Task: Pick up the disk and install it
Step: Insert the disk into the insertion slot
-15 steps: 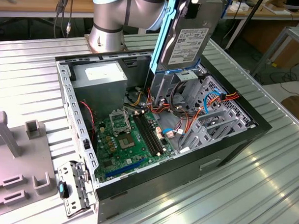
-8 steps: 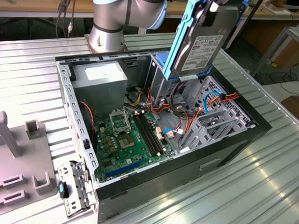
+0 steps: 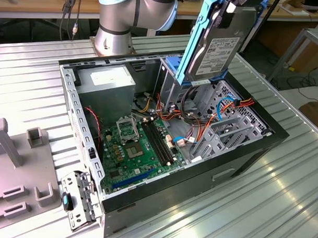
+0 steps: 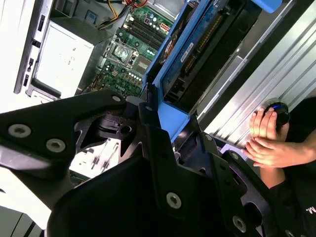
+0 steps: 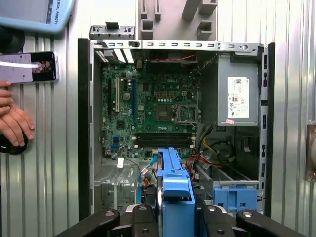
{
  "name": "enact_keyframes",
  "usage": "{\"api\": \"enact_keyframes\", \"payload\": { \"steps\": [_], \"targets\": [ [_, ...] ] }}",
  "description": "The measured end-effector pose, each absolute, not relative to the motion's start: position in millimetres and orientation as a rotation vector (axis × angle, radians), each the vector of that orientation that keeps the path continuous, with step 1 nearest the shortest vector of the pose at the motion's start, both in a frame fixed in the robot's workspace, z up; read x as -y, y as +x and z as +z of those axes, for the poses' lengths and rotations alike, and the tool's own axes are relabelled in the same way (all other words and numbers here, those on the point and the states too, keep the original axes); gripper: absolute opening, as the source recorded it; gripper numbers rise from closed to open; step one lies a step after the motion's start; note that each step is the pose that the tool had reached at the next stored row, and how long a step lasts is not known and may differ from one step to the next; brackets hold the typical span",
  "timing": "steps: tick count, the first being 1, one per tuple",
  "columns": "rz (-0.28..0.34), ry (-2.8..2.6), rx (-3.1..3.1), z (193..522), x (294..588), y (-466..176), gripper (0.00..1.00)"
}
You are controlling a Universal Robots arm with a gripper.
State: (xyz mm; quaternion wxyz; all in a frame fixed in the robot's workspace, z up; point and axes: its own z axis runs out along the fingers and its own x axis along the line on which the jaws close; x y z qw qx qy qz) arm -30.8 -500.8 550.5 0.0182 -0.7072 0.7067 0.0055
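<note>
I see end effector (image 3: 235, 3) clamped on upper end of disk (image 3: 216, 45). Disk hangs tilted above open computer case (image 3: 235, 168), label face outward, lower edge near blue-topped drive cage (image 3: 171, 64) inside case; contact not discernible. Motherboard (image 3: 134, 149) lies flat on case floor. Person's hands (image 5: 15, 126) rest on worktop (image 5: 49, 173) beside case.

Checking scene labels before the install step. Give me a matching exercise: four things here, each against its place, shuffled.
Things:
1. disk
2. power supply
3. motherboard
4. hands

Places:
a. on the table, outside the case
b. flat on the case floor
c. in the pincer, above the open case
d. in a case corner, white label facing up

Pairs: 1-c, 2-d, 3-b, 4-a
</note>
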Motion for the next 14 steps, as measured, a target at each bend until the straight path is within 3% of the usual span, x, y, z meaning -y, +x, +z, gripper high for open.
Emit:
{"api": "enact_keyframes", "payload": {
  "steps": [14],
  "targets": [
    [0.017, -2.196, -2.195, 550, 504, -17, 0.37]
  ]
}}
